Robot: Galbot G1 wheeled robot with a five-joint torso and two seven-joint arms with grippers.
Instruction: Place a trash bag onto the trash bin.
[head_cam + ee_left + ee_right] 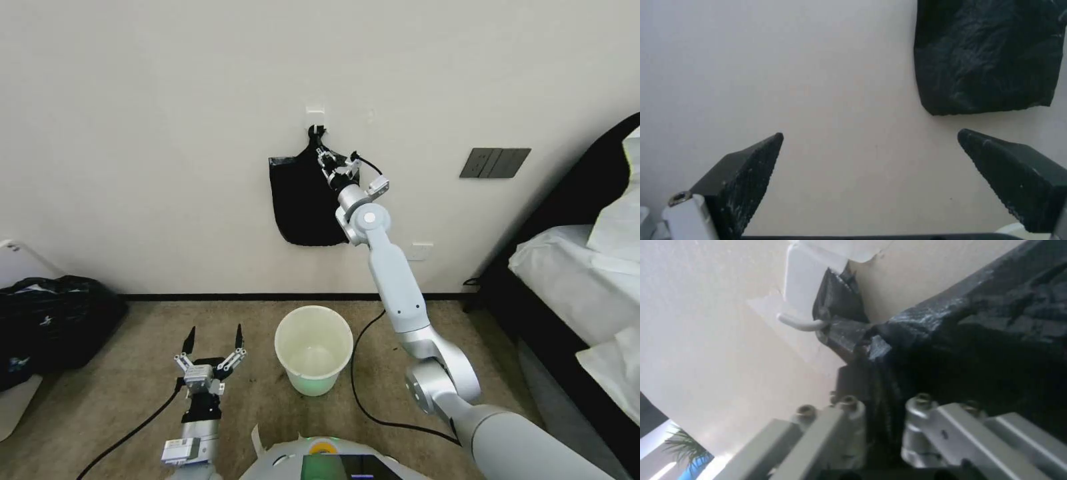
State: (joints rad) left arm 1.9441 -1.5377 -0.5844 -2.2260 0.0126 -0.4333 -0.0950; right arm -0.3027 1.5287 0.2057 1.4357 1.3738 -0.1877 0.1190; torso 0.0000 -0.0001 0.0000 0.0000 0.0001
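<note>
- The right hand [325, 159] reaches up to the wall and is closed on the upper part of the trash bag [303, 200], just below its gathered top; in the right wrist view the black plastic [925, 350] is pinched between the fingers [849, 426].
- The bag's top loops over a white wall hook [800, 325], and its body hangs flat against the wall.
- The left hand [212, 341] hovers low over the carpet, fingers spread wide and gripping nothing.
- The trash bin [313, 349] stands upright on the carpet just right of the left hand, below the bag, unlined.
- A larger black bag [53, 320] sits on the floor far left.
</note>
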